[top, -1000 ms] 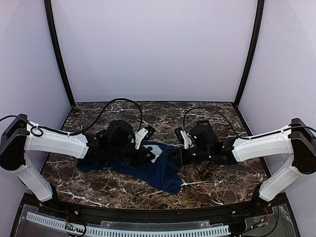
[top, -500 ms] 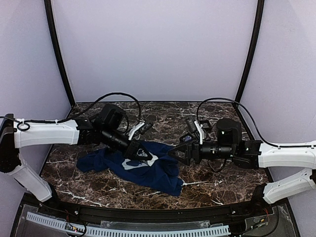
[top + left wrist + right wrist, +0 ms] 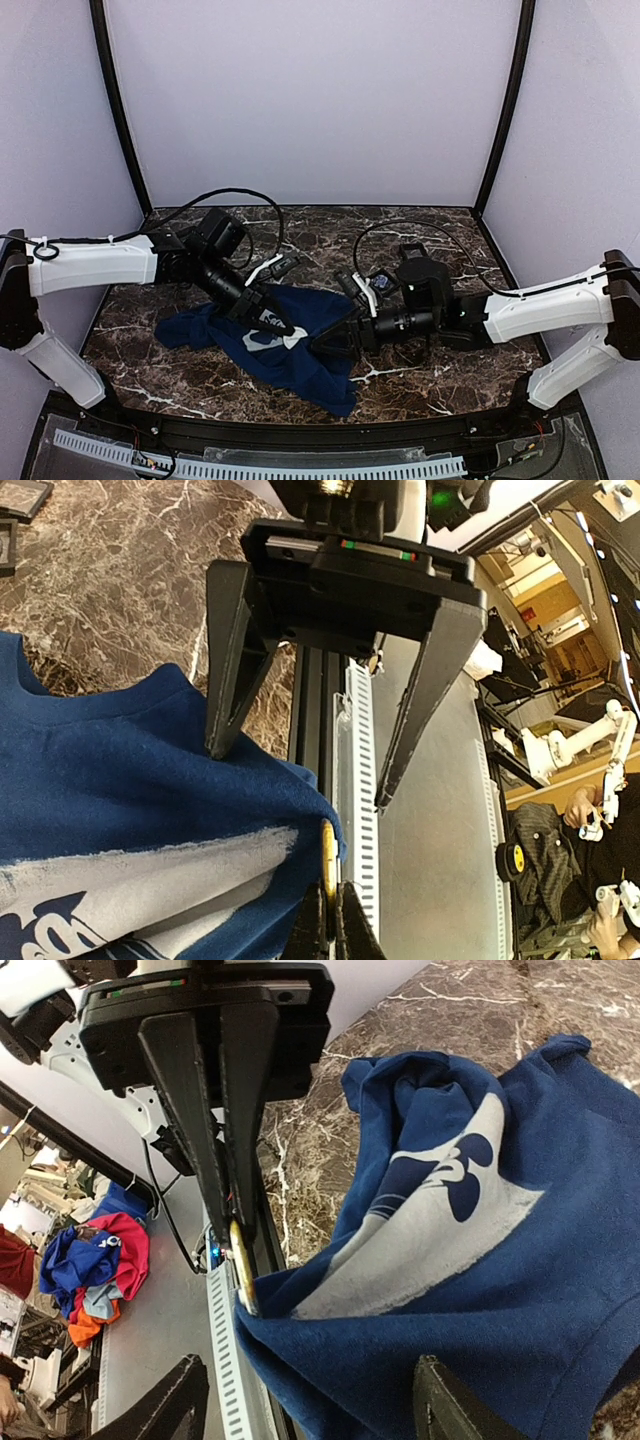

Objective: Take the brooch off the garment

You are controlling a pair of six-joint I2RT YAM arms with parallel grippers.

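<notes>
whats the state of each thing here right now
dark navy blue cloth T-shirt: crumpled, pale print showing
small glinting metal brooch: on the shirt's edge, pinched
left gripper: jaws shut on the brooch
right gripper: jaws open, gripping nothing

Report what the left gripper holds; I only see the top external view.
Observer: In the right wrist view the left gripper is shut on a thin gold-looking piece, apparently the brooch, at a fold of the shirt.
Operator: Give the right gripper's state.
Observer: The left wrist view shows the right gripper wide open, facing that fold.
Operator: Say whether it touches cloth.
Observer: One fingertip seems to meet the shirt; the other is off the cloth.
</notes>
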